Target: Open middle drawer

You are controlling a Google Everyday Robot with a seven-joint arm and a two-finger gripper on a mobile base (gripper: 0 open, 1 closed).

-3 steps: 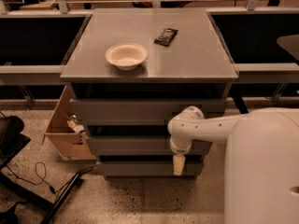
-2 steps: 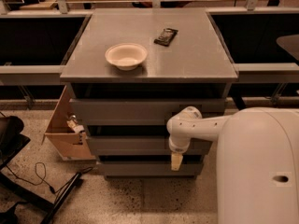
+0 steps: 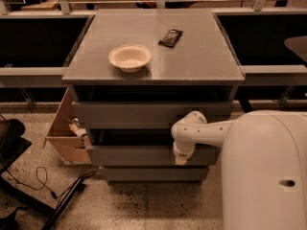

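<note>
The grey cabinet has three plain drawer fronts stacked below its top. The middle drawer stands out a little from the cabinet, with a dark gap above its front. My gripper hangs from the white arm and points down, at the right part of the middle drawer's front, near its upper edge. The wrist hides how the gripper meets the front. The top drawer front and the bottom drawer front lie above and below it.
A white bowl and a dark packet lie on the cabinet top. An open cardboard box stands on the floor at the cabinet's left. A black stand and cable lie at lower left. My white body fills the lower right.
My gripper has shifted slightly down along the middle drawer's front. My white body takes up more of the lower right. The bowl and packet have not moved.
</note>
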